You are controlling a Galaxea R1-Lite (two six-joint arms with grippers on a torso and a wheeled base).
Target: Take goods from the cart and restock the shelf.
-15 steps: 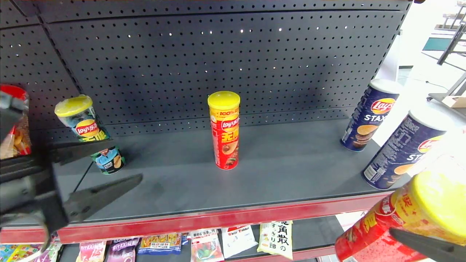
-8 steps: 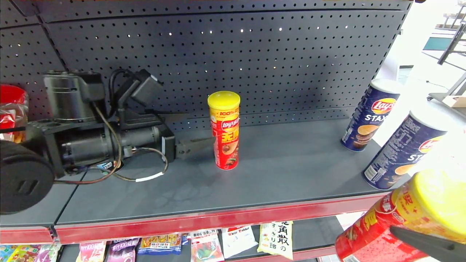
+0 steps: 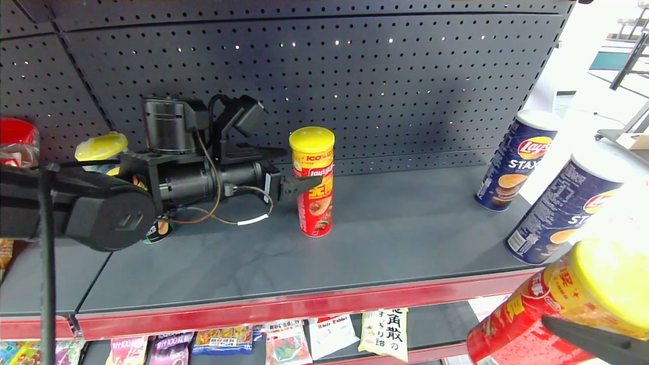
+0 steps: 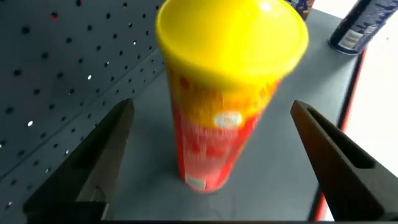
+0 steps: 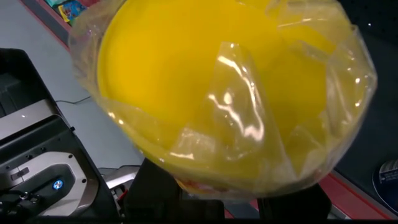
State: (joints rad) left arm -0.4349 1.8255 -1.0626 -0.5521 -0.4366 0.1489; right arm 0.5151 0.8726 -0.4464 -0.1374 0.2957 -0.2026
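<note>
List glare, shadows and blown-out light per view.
Head view: daylight from the right washes out the nearer blue can; the left arm casts soft shadow on the shelf. Left wrist view: small highlight atop the red can. Right wrist view: glints on plastic wrap over the held can.

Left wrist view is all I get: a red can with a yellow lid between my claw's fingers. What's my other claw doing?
Observer: Your right claw holds a second red can, tilted, in front of the shelf's right end.
Operator: Any more cans near mine?
Observer: A green can with a yellow lid stands farther left on the shelf.
Operator: What's under the shelf?
Observer: Snack bags sit in a row on the level below.
</note>
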